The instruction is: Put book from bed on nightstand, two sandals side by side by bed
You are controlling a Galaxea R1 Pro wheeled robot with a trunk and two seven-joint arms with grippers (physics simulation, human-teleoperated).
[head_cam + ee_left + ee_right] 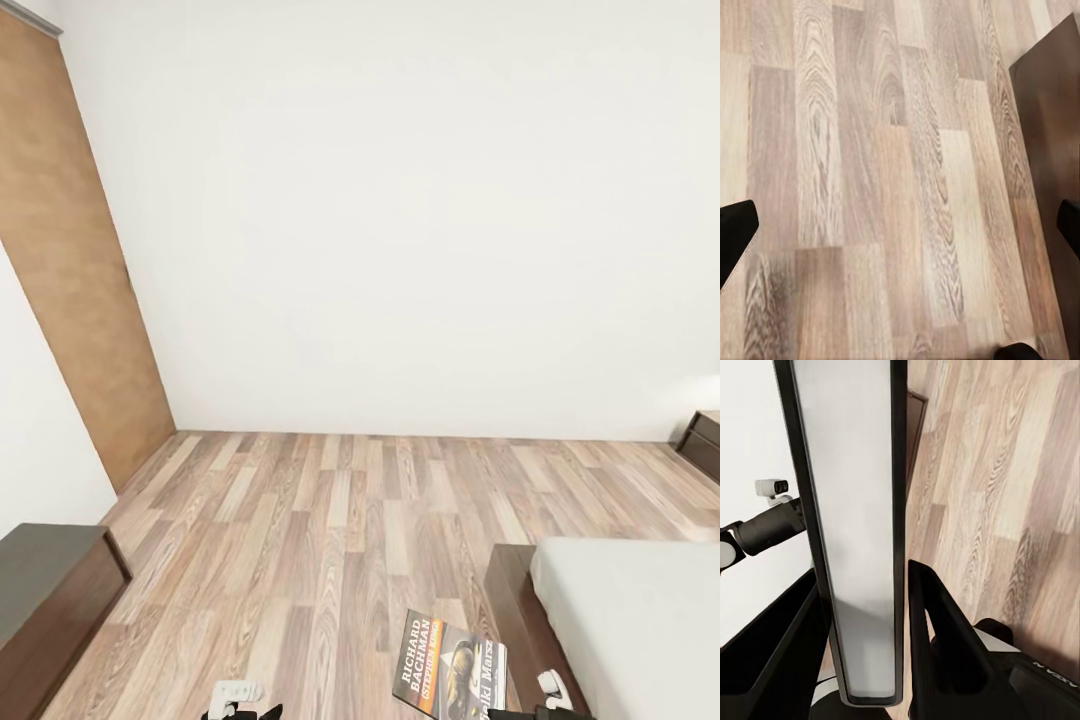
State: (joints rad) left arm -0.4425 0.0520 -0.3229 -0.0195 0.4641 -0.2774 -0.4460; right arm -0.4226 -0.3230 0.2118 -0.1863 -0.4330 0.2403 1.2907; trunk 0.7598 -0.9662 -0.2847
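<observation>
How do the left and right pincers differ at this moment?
The right pincer is shut on the book, seen edge-on between its fingers; the left pincer is open and holds nothing. The right hangs beside the bed; the left hangs over bare wood-plank floor. Both have dark fingers.

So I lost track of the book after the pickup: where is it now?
The book is low in the head view, right of centre, over the floor beside the bed; in the right wrist view the right gripper clamps it edge-on.
</observation>
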